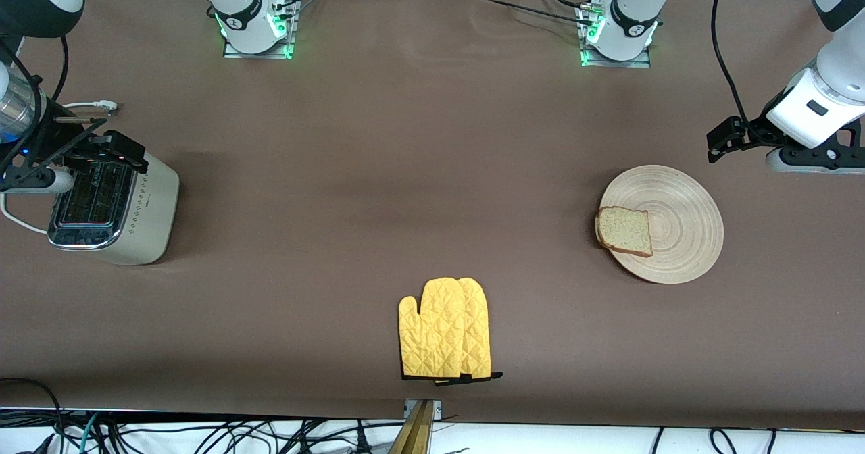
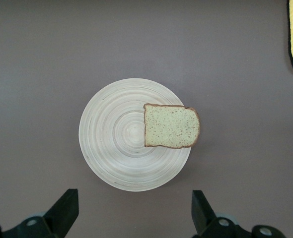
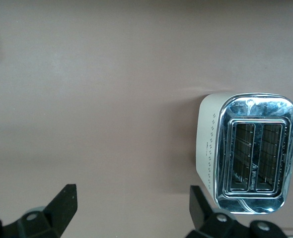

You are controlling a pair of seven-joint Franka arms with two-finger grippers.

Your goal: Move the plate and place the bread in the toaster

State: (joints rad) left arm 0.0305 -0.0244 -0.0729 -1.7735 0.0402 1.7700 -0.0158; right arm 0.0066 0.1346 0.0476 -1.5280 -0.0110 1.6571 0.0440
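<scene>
At the middle left of the front view the toaster (image 1: pixel 118 214) is sitting at the right arm's end of the table, its 2 slots facing up and showing nothing inside them, a white cord (image 1: pixel 17 221) trailing off its end. The right gripper (image 1: pixel 88 153) is hanging over the toaster, its 2 fingers (image 3: pixel 62 206) spread wide and gripping nothing.

At the lower centre a yellow oven mitt (image 1: pixel 446 329) is lying flat on the brown table (image 1: pixel 405 170), nearer the front camera than everything else.

At the middle right the plate (image 1: pixel 676 228) is resting at the left arm's end of the table. The bread (image 1: pixel 625 230) is lying on it, at the rim facing the toaster's end, 1 edge poking just past the rim.

At the upper right the left gripper (image 1: pixel 726 142) is hovering over the table just beside the plate, its fingers (image 2: pixel 64 208) also wide apart and carrying nothing.
</scene>
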